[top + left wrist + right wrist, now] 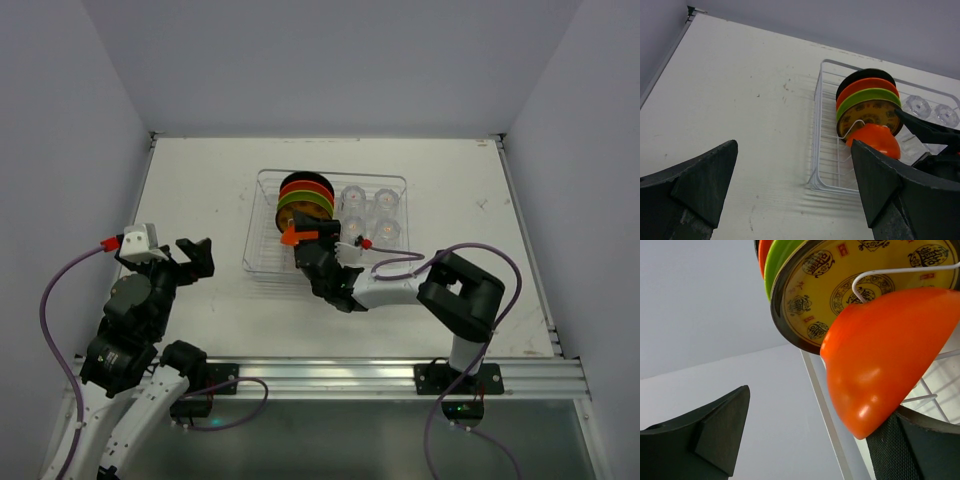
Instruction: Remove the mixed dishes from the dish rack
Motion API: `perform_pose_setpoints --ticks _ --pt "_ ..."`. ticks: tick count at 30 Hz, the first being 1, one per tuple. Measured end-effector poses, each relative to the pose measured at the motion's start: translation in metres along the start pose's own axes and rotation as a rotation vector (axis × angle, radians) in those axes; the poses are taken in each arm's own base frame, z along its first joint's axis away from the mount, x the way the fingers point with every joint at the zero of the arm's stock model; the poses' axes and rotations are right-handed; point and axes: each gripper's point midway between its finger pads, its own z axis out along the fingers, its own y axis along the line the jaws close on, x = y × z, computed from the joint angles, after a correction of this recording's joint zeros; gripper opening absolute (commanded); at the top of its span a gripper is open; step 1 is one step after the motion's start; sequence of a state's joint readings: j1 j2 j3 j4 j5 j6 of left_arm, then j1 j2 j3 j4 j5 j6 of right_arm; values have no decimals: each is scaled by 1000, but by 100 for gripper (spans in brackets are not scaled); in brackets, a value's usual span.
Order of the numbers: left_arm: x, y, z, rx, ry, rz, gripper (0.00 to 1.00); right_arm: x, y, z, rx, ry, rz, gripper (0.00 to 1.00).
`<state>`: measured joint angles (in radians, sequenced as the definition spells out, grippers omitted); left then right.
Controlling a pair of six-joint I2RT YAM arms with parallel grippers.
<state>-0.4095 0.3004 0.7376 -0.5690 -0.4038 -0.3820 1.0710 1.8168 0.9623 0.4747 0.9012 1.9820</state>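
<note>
Four tumblers (pixel 370 213) I count from above, at the dish rack's (pixel 330 174) right end. Right wrist view: right gripper (pixel 817 405) spread wide, one finger touching the orange bowl (pixel 885 360), racked just before the yellow-brown plate (pixel 840 285). Left gripper (pixel 794 145) gapes wide over bare table (pixel 740 100), apart from the rack's left rim.

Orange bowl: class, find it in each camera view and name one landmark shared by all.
Top external: the orange bowl sits just left of picture centre, in the dish rack.
Left wrist: right of centre, inside the rack.
Right wrist: large, filling the right half.
Shared landmark: the patterned yellow plate just behind it.
</note>
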Motion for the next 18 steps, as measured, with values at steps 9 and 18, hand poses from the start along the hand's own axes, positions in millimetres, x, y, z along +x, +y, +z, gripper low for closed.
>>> perform_pose_setpoints --ticks 9,18 --pt "0 -1 0 7 1 1 100 4 12 -2 -120 45 -41 78" --pt "0 -2 0 11 1 0 100 -1 -2 2 -116 55 -95 45"
